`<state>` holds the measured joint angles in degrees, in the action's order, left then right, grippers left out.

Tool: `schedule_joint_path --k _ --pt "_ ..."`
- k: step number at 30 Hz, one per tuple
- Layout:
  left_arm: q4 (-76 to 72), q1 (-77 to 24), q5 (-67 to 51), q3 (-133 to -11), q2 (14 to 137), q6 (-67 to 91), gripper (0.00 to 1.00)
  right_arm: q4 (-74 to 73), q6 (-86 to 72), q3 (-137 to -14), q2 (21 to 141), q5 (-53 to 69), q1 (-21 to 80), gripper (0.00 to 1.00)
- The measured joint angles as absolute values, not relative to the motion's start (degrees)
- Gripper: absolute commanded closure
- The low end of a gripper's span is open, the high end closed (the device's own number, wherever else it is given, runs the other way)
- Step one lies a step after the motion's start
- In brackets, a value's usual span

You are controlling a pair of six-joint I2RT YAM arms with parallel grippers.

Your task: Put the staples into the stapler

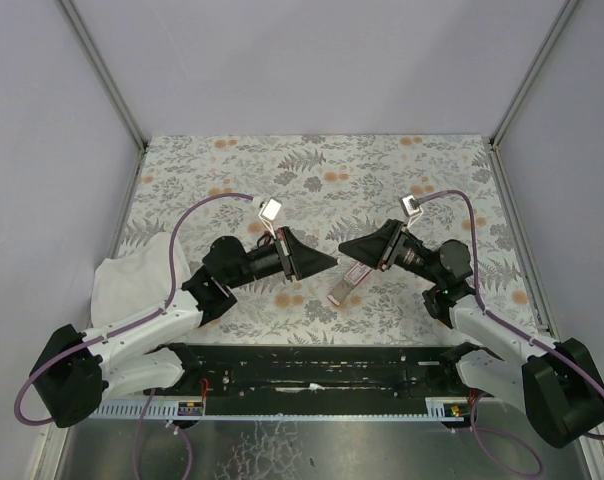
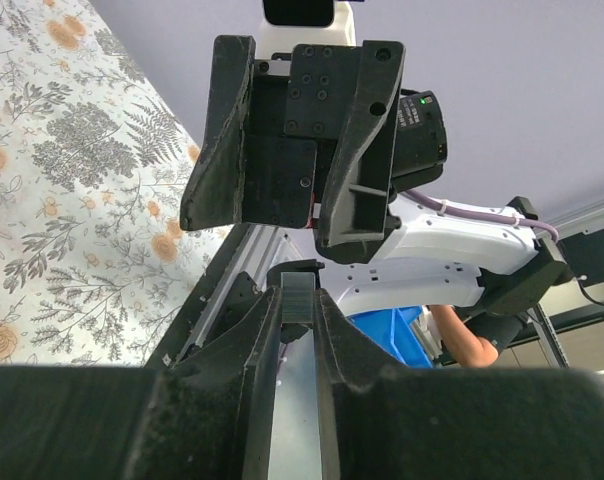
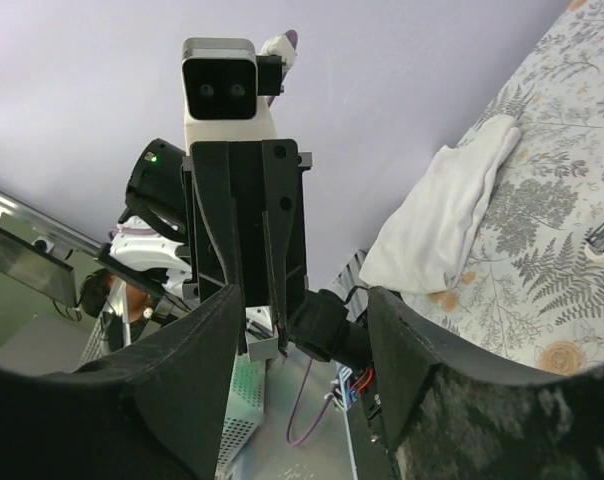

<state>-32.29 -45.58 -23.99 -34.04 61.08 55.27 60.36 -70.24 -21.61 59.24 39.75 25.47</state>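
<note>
My left gripper (image 1: 332, 262) is shut on a short grey strip of staples (image 2: 298, 300) and holds it above the table, pinched between its fingertips. The strip also shows in the right wrist view (image 3: 262, 348). My right gripper (image 1: 344, 248) faces it tip to tip, open and empty, and its jaws stand wide apart in the left wrist view (image 2: 267, 225). The stapler (image 1: 347, 285), a slim salmon-pink bar with a silver part, lies on the floral table just below both grippers. The red staple box is out of view.
A crumpled white cloth (image 1: 132, 280) lies at the table's left edge and also shows in the right wrist view (image 3: 452, 215). A black rail (image 1: 312, 365) runs along the near edge between the arm bases. Grey walls close in the table.
</note>
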Motion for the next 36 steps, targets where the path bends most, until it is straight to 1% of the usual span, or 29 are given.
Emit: schedule_joint_path --k 7,11,16,23,29,36 --pt "-33.82 -45.58 -24.03 -34.04 61.08 56.77 0.84 65.14 -73.25 -21.28 59.70 40.12 26.20 0.47" --pt "-33.85 -45.52 -23.68 -34.04 61.08 57.17 0.84 66.59 -74.17 -21.02 59.70 40.12 26.72 0.54" --pt "-33.87 -45.32 -23.05 -34.04 61.08 57.28 0.84 66.96 -74.72 -20.71 59.70 40.14 27.00 0.61" --pt "-33.89 -45.32 -22.48 -34.04 61.08 57.49 0.85 67.59 -75.22 -20.69 59.70 40.18 27.44 0.62" --pt "-34.11 -45.30 -22.44 -34.04 61.10 58.02 0.85 68.73 -75.70 -20.69 59.92 40.25 27.86 0.66" --pt "-34.94 -45.30 -21.89 -34.00 61.10 58.33 0.85 69.78 -76.12 -20.69 60.51 40.34 28.25 0.68"
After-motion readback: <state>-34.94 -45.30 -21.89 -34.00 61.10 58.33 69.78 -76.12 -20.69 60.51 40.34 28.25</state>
